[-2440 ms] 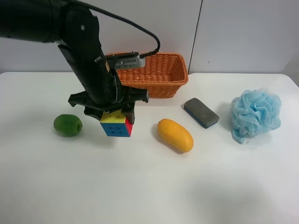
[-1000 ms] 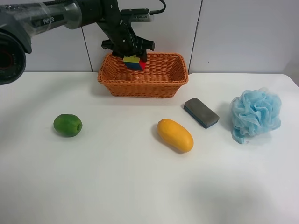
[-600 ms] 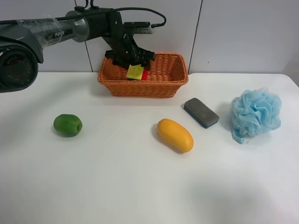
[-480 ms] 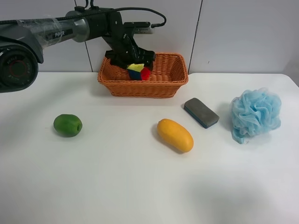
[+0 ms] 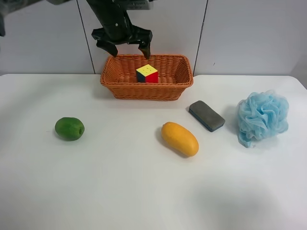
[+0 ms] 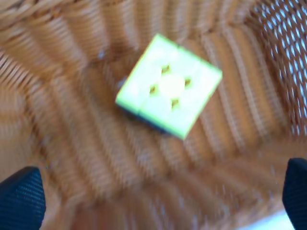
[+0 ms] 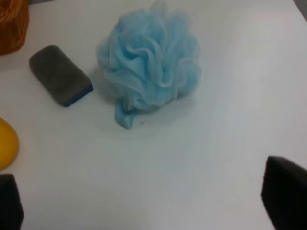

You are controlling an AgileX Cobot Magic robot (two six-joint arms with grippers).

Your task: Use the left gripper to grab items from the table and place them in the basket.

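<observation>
Left jaws wide apart, empty, hanging above the far-left rim of the basket, clear of the wicker. Puzzle cube sits inside on the basket floor, yellow face up, touching nothing of mine: looks like a finished drop. On the table, not yet collected: green fruit left, mango centre, eraser and pouf right. Right jaws apart, idle near the pouf; this job is the left's.

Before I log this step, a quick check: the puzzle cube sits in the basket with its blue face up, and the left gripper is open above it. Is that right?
Not quite. The puzzle cube sits in the basket with its yellow face up, as the left wrist view shows. The rest holds: the left gripper is open above it.
</observation>
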